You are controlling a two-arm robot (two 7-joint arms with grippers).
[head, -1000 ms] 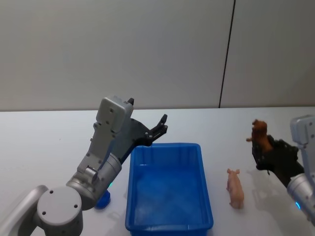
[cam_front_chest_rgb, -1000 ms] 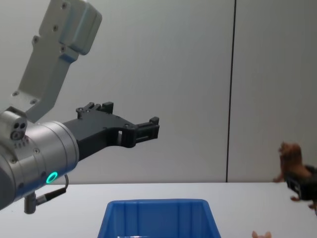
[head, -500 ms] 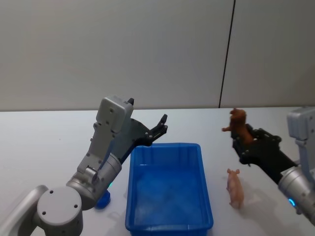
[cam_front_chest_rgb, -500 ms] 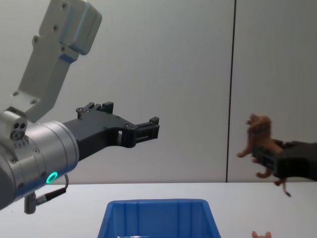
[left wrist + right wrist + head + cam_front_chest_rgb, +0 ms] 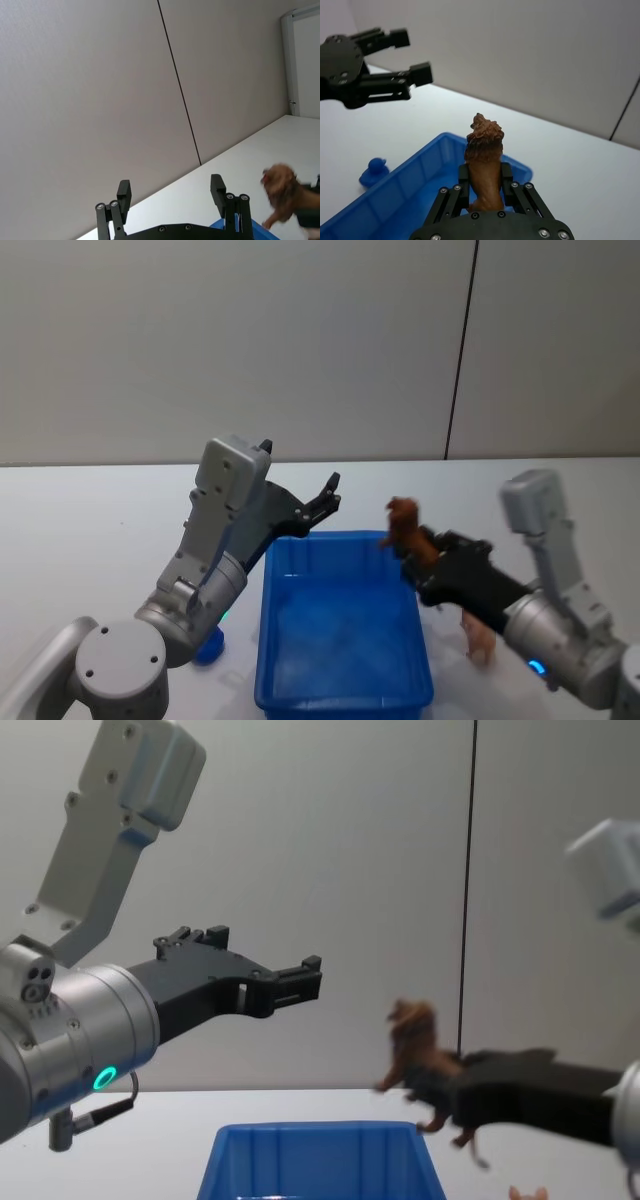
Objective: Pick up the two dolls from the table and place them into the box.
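Item one: small glossy blue toy [image 5: 209, 645], resting on the smooth white-grey tabletop [image 5: 90, 530] just left of the box. Item two: left end effector [image 5: 328, 492], black, fingers apart, raised over the box's far left corner. Item three: I log the box [image 5: 262, 640], bright blue rectangular plastic with a thick rim. Item four: fuzzy reddish-brown doll [image 5: 405, 525], upright, clamped in the right end effector [image 5: 420, 562] above the box's right rim. Item five: peach-pink doll [image 5: 478, 640], on the tabletop right of the box.

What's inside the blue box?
Nothing lies in the box: its blue floor is bare. The brown doll hangs above its right rim, gripped by the right gripper, which covers a bit of that edge. The left gripper is open, up by its far rim.
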